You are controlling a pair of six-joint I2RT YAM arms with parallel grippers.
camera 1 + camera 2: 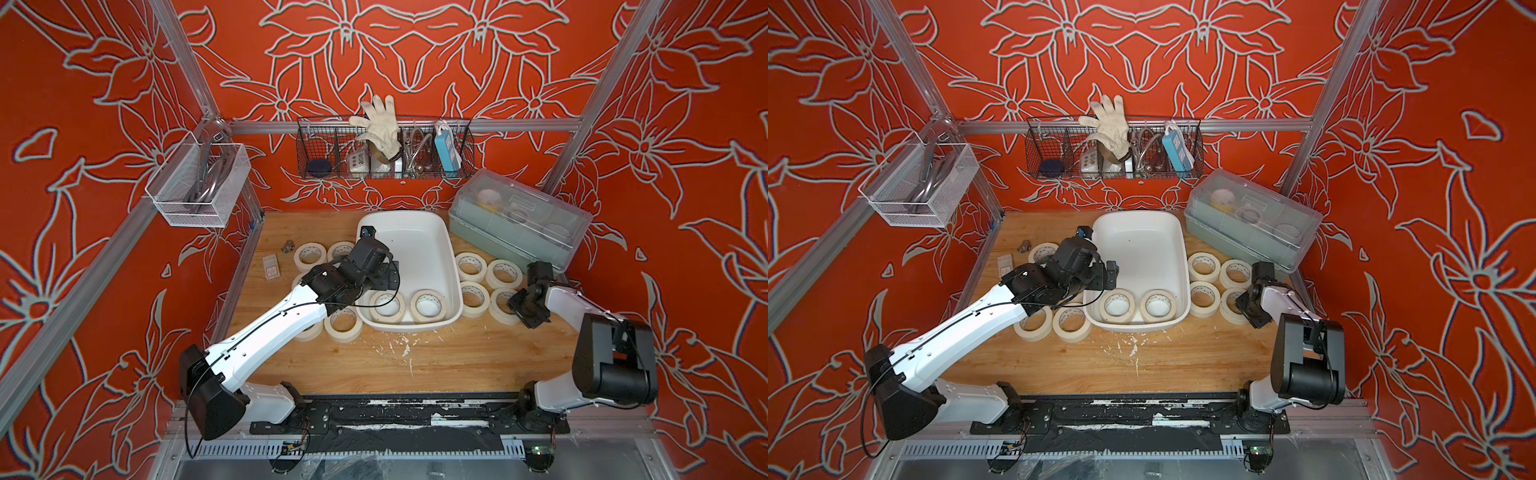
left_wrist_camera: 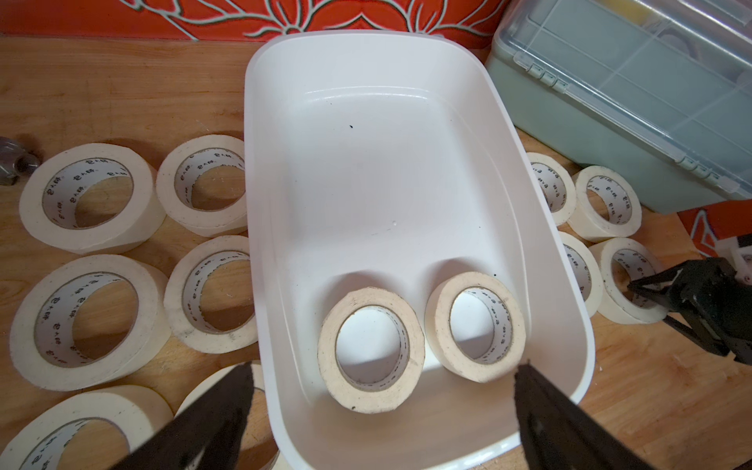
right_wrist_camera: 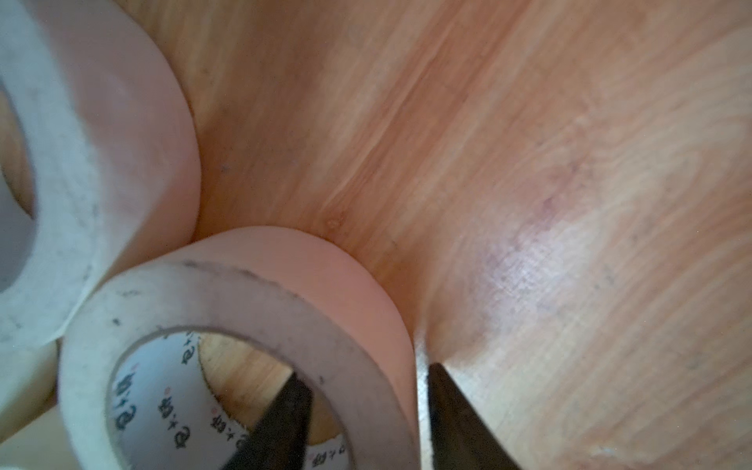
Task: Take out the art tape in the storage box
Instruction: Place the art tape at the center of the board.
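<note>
Two tape rolls lying flat, side by side, in the white box at its end nearest the arms; more rolls flat on the wooden table on both sides of it. Left claw spread wide, empty, above the boxed pair. Right claw released, loosely straddling the wall of one table roll.

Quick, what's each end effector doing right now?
Left end effector: open, empty, over the white plastic tub.
Right end effector: open, astride the wall of a cream masking-tape roll.
</note>
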